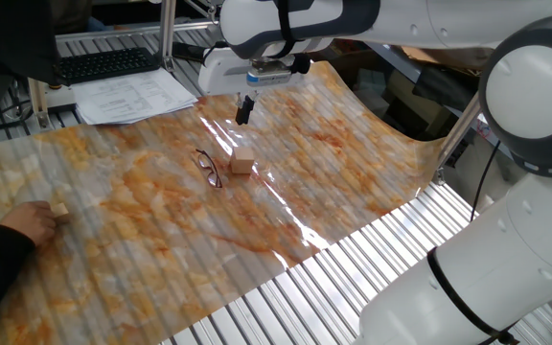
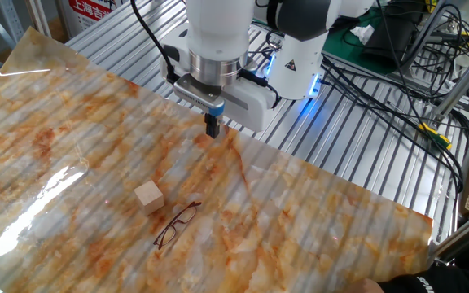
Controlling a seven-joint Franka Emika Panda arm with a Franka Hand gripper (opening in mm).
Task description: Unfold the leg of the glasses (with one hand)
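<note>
The glasses (image 1: 208, 167) lie flat on the marbled orange mat, thin dark wire frame with clear lenses; they also show in the other fixed view (image 2: 174, 225). The leg looks folded along the frame; I cannot make it out separately. My gripper (image 1: 243, 115) hangs high above the mat, roughly over the glasses and apart from them, fingers together and empty. It also shows in the other fixed view (image 2: 212, 131).
A small tan wooden cube (image 1: 243, 163) sits just right of the glasses, also in the other fixed view (image 2: 148, 196). A person's hand (image 1: 29, 222) rests at the mat's left with another small cube (image 1: 59, 210). Papers (image 1: 137, 94) and a keyboard (image 1: 103, 63) lie behind.
</note>
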